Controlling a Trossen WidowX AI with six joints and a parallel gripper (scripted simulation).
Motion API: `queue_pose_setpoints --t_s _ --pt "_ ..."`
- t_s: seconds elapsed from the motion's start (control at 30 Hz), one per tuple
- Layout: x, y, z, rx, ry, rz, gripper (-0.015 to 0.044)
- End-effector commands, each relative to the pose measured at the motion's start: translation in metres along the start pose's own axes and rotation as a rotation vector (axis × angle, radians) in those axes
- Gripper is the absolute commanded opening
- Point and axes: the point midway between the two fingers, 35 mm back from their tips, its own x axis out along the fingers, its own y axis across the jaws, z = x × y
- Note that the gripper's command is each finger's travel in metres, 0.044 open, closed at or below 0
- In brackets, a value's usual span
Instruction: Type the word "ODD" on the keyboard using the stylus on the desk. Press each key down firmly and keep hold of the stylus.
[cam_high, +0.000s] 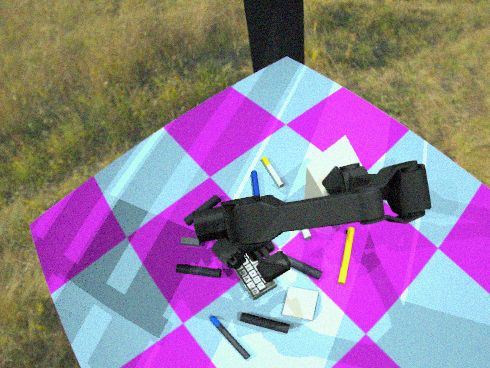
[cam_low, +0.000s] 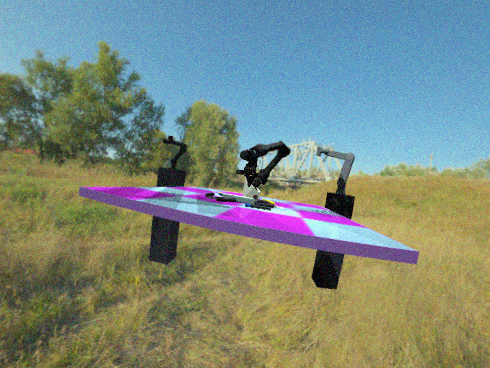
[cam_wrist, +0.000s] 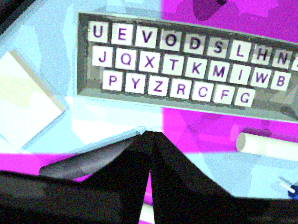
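1. Plainly, the keyboard (cam_wrist: 185, 65) lies flat on the bench (cam_high: 150, 165), a grey slab with white keys and purple letters in three rows. The O key (cam_wrist: 172, 41) and the D key (cam_wrist: 194, 44) sit side by side in the far row.
2. In the wrist view its long axis runs across the frame, dipping a little to the right. It lies ahead of the jaws' tip, with O beyond the tip and slightly right.
3. The gripper (cam_wrist: 148, 135) has its jaws pressed together to a point. No stylus shows between them, so I judge they grip nothing.
4. A grey rounded stick (cam_wrist: 85, 162) lies on the bench just left of the tip and partly under it. Whether it is the stylus I cannot tell.
5. Several dark sticks (cam_high: 198, 270) lie near the keyboard, and there is a blue stick beyond its far end in the top view.
6. Further out are a white pad (cam_high: 300, 302), a yellow marker (cam_high: 346, 255) and a blue-tipped pen (cam_high: 229, 336).
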Motion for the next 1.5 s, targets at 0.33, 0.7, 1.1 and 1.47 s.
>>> queue_pose_setpoints --t_s 0.33,0.7,1.1,1.47 --pt "0.003 0.0 -0.001 -0.003 0.005 0.0 0.0026" --pt "0.002 0.0 -0.001 -0.002 0.005 0.0 0.0026" --pt "-0.004 -0.125 -0.025 -0.441 -0.033 0.133 0.015" --pt "0.01 -0.201 -0.081 -0.826 -0.219 0.259 0.015"
